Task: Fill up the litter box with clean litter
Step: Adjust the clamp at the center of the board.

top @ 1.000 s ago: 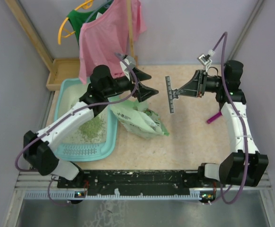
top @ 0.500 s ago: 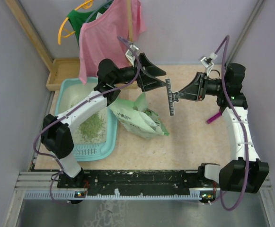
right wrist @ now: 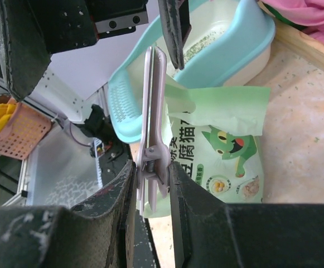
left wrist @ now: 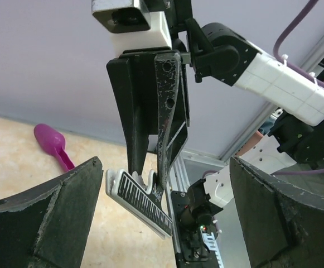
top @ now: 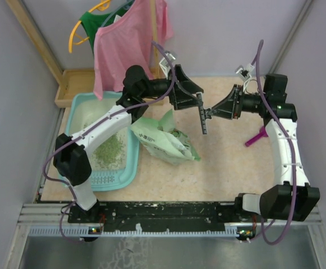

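Light-teal rectangular plastic litter box (top: 104, 179): long axis near–far, grille end toward worktop (top: 224, 168) near edge. Well left of released left pincer (top: 193, 98); right pincer (top: 210, 112) grips long white clip (top: 202, 116).

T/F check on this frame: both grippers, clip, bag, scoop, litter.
1. The right gripper holds the clip. True.
2. The left gripper is shut on the clip. False: it is open and grips nothing.
3. The litter box has litter in it. True.
4. The scoop is in the litter box. False: it lies on the table by the right arm.
5. The bag stands in the litter box. False: it lies on the table beside it.
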